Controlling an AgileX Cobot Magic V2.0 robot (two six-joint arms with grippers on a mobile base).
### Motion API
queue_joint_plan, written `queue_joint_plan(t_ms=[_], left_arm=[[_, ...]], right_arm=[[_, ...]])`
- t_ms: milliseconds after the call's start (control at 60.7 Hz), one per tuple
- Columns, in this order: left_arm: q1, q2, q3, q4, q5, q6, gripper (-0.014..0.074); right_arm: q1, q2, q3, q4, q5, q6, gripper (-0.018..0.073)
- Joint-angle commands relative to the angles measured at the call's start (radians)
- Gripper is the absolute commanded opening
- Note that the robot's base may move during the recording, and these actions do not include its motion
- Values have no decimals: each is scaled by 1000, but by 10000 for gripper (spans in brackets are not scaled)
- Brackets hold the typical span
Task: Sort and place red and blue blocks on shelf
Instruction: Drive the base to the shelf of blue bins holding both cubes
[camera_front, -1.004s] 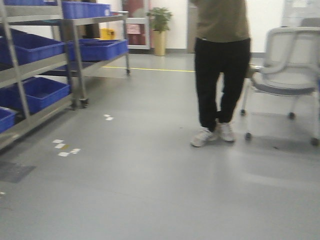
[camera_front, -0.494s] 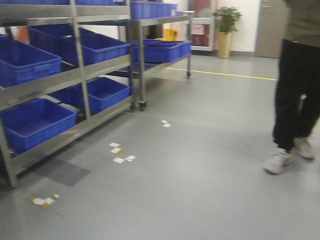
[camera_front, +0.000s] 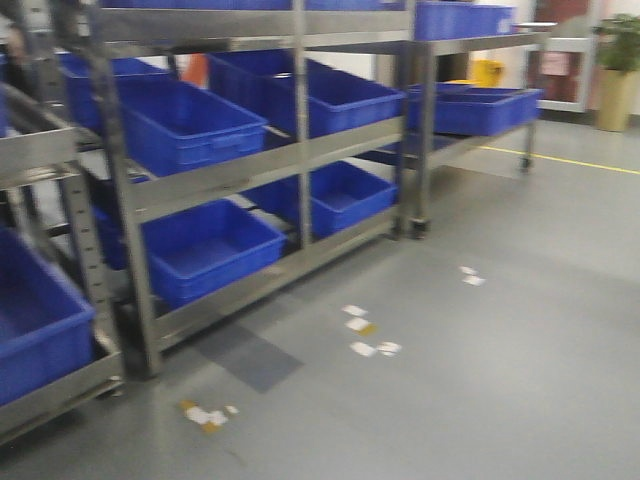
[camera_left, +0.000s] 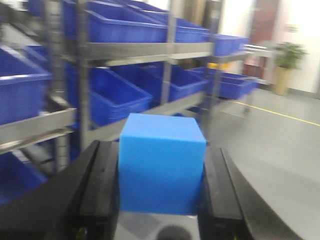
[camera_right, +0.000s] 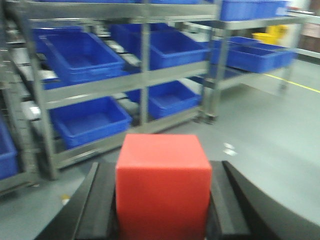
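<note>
My left gripper (camera_left: 160, 172) is shut on the blue block (camera_left: 161, 170), a bright blue cube held between its black fingers (camera_left: 97, 185). My right gripper (camera_right: 162, 192) is shut on the red block (camera_right: 162, 182), a bright red cube between its black fingers (camera_right: 100, 200). The shelf (camera_front: 250, 165), a metal rack with steel rails and rows of large blue bins (camera_front: 185, 120), stands ahead on the left. It also shows in the left wrist view (camera_left: 145, 50) and the right wrist view (camera_right: 120, 82). Neither gripper shows in the front view.
A second metal rack (camera_front: 480, 95) with blue bins stands further back on the right. White and yellow paper scraps (camera_front: 362, 335) lie on the grey floor. A potted plant (camera_front: 618, 70) and a yellow floor line (camera_front: 560, 160) are at far right.
The view has swung left across the room. The standing person and the chair have left the frame, and the shelf with blue bins now fills the left and middle.
</note>
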Motion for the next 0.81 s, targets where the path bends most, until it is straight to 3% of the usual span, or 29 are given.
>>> queue_joint_plan(t_ms=[0,790], left_arm=[[1,6,-30,-2,-93,-7,124],[1,6,-30,-2,-93,-7,124]], right_arm=[[-5,3,-27,-8,-91,-2,109],[-5,3,-27,-8,-91,-2,109]])
